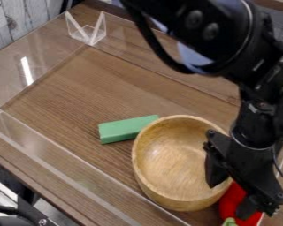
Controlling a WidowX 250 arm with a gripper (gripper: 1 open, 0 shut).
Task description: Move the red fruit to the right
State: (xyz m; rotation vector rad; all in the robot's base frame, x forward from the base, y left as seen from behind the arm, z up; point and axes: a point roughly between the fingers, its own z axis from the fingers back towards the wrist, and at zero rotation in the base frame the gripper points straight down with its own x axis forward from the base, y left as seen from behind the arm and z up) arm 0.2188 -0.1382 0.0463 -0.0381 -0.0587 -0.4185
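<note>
The red fruit shows at the bottom right, just off the right side of the wooden bowl, partly covered by my gripper. Only part of its red body and a bit of green at its lower edge are visible. The black fingers reach down around the fruit, one by the bowl's right rim. They appear open around the fruit. The dark arm comes down from the top right.
A flat green block lies left of the bowl on the wooden tabletop. Clear acrylic walls line the left and front sides. A clear stand sits at the back left.
</note>
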